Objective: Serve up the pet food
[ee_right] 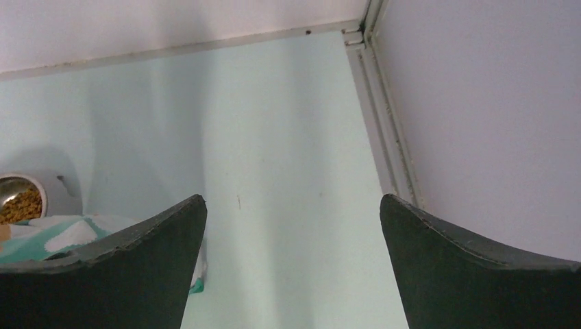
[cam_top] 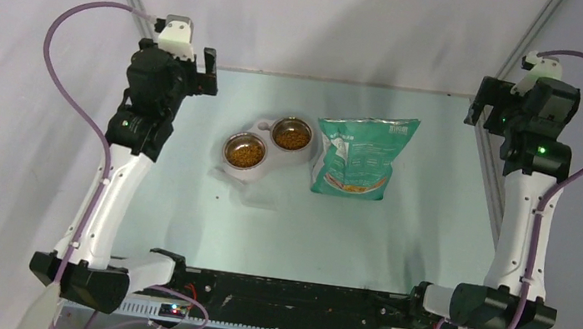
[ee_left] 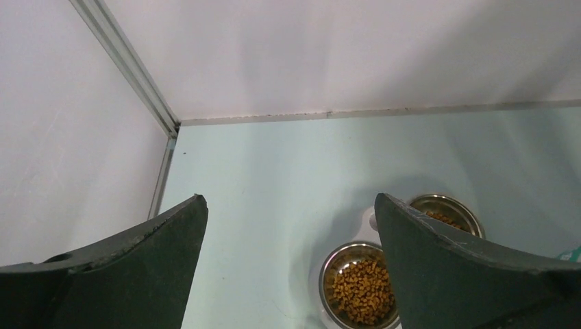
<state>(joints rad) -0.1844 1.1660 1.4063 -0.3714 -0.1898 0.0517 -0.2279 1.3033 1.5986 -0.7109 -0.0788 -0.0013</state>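
Note:
Brown-orange pet food fills the left steel bowl, and more of it lies in the right bowl of a white double feeder at the table's middle. From the left wrist view the pet food shows in the near bowl, partly behind my right finger. My left gripper hovers raised at the far left, open and empty, well apart from the bowls. My right gripper hangs raised at the far right, open and empty. Its wrist view catches the far bowl's pet food at the left edge.
A teal-green and white bag stands upright just right of the feeder; its corner shows in the right wrist view. Metal rails run along the table's sides and back wall. Both arm bases sit at the near edge.

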